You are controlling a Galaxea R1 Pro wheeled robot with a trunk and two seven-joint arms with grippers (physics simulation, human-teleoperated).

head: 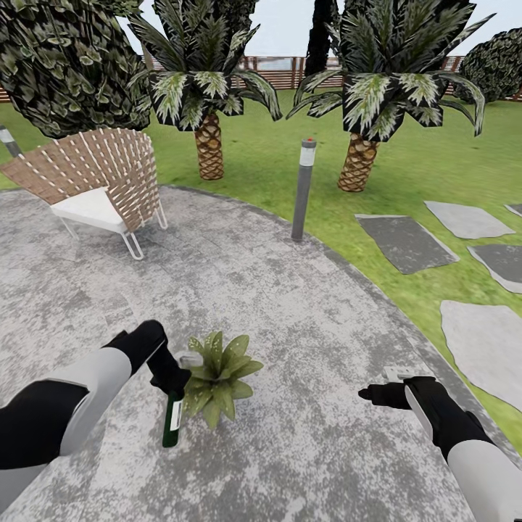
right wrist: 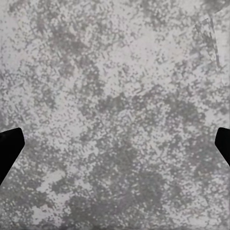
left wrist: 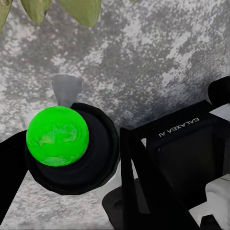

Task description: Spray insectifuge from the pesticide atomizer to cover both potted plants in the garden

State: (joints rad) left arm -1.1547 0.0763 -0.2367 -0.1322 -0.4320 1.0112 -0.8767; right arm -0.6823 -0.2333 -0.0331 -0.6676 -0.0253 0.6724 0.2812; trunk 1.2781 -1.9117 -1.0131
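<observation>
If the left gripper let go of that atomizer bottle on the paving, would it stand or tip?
Likely tip: the atomizer is tall and slim, hangs tilted from the left gripper, and its head adds top weight. Once down, its round body would probably roll on the paving.

A garden outside. Green lawn [head: 275, 167] w/ flat grey stepping stones [head: 406, 243], 2 palm trees [head: 209, 145], dark bushes [head: 58, 65], a brown wood fence [head: 290, 71] at the back. Round grey paving [head: 254, 290] w/ a woven chair [head: 101, 185] & a grey post [head: 303, 190].
</observation>
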